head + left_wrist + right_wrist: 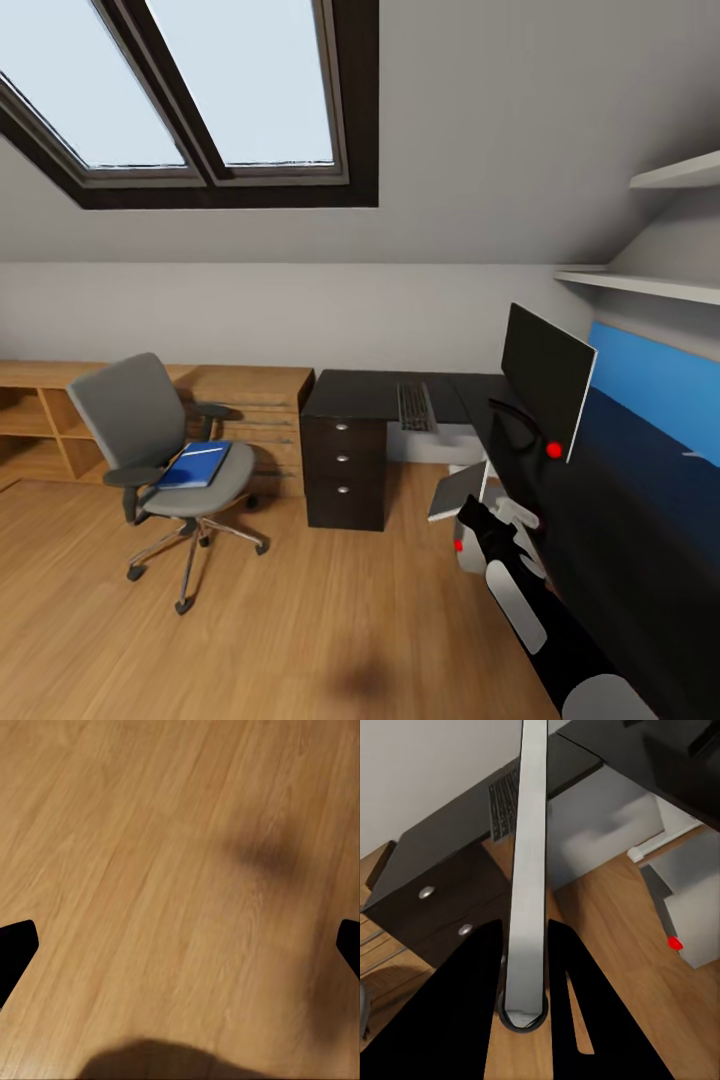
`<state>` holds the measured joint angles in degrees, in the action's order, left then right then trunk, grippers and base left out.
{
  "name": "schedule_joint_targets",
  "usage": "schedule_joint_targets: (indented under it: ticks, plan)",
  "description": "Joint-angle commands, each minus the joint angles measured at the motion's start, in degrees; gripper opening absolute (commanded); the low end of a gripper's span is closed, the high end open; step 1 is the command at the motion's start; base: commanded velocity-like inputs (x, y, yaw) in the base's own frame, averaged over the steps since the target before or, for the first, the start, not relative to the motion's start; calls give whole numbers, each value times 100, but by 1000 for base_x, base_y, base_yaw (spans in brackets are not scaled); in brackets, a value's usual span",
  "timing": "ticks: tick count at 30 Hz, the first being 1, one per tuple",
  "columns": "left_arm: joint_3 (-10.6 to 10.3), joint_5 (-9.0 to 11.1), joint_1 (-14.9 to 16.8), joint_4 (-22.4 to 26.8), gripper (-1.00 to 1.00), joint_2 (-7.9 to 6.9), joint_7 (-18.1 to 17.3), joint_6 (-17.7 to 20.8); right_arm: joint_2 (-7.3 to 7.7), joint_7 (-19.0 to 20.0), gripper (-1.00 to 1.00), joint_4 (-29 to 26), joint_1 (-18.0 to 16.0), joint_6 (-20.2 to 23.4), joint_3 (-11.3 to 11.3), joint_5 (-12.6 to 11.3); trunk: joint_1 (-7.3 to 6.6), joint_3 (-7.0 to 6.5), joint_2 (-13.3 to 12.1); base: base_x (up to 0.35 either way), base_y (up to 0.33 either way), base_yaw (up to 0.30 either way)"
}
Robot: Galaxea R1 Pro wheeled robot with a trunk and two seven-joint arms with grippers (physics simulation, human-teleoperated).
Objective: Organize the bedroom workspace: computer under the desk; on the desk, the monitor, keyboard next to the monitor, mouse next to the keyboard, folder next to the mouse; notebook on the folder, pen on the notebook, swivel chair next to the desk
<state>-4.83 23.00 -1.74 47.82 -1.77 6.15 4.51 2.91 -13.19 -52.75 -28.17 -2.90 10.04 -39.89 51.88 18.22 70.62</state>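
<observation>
Down at your left wrist, the left gripper [180, 945] hung over bare wood floor [150, 832], its fingertips [15, 949] spread wide at the frame's edges with nothing between them.

Up front on your right side, the right gripper [478, 512] was closed on a thin grey slab [458, 490]. From the wrist you saw that slab [526, 870] edge-on, with the right gripper [523, 922] pressing a black finger against each face. What the slab was, you couldn't tell.

Just past it, the white computer [465, 555] sat low on the floor under the desk [370, 395], its red light showing. It appeared from the wrist too [690, 915].

Above your arm, the monitor [545, 380] stood upright on the dark desk, and the keyboard [415, 405] lay flat on the desktop just to its left. Dark drawers [345, 470] sat under the desk's left end.

Off to your left, well apart from the desk, the chair [150, 440] stood on the floor with the blue folder [195, 465] lying on its seat.

Behind the chair, a low wooden shelf unit [40, 420] ran along the far wall. A skylight [200, 90] sat in the sloped ceiling above, and two wall shelves [650, 285] hung at the right.
</observation>
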Motion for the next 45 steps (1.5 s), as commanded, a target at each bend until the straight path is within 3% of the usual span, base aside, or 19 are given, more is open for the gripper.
schedule_joint_targets:
  ticks: [1, 14, 23, 35, 36, 37, 42, 44, 45]
  plan:
    - [-32, 54, -2, 18, 100, -8, 53, 24, 8, -29, -100, 0, -5, -35, 33, -62, 4, 6, 4, 330, 0, 0]
    - [-35, 55, -2, 8, 100, 1, 51, 27, -2, -24, -100, -19, -5, -61, 39, -79, 4, 6, 4, 330, 10, 0]
    - [-32, 55, -2, 8, 100, 1, 45, 24, -8, 12, -100, -50, 40, -66, 43, -74, 4, 6, 4, 285, 177, 0]
    - [-29, 55, -2, 8, 100, 1, 44, 24, -2, 343, -100, -1004, 669, -33, 71, -46, 4, 6, 4, 43, 35, 0]
    - [-29, 53, -2, 8, 100, 1, 44, 24, -2, 345, -100, -1030, 683, -30, 96, -46, 4, 6, 4, 2, 2, 0]
    - [-24, 47, -2, 16, 100, 1, 39, 19, -8, 350, -100, -1102, 727, -54, 302, -46, 4, 6, 4, 0, 0, 0]
    - [-29, 46, -2, 150, 100, 1, 23, 16, -55, 352, -100, -1130, 740, -65, 556, -49, 4, 6, 4, 0, 0, 0]
    - [-28, 46, -2, 291, 100, 1, 13, 20, -98, 348, -100, -1142, 741, -67, 718, -47, 4, 6, 4, 0, 0, 0]
    - [-40, 46, -2, 605, 100, 1, 6, 27, -132, 342, -100, -1199, 742, -60, 893, -50, 4, 6, 4, 0, 0, 0]
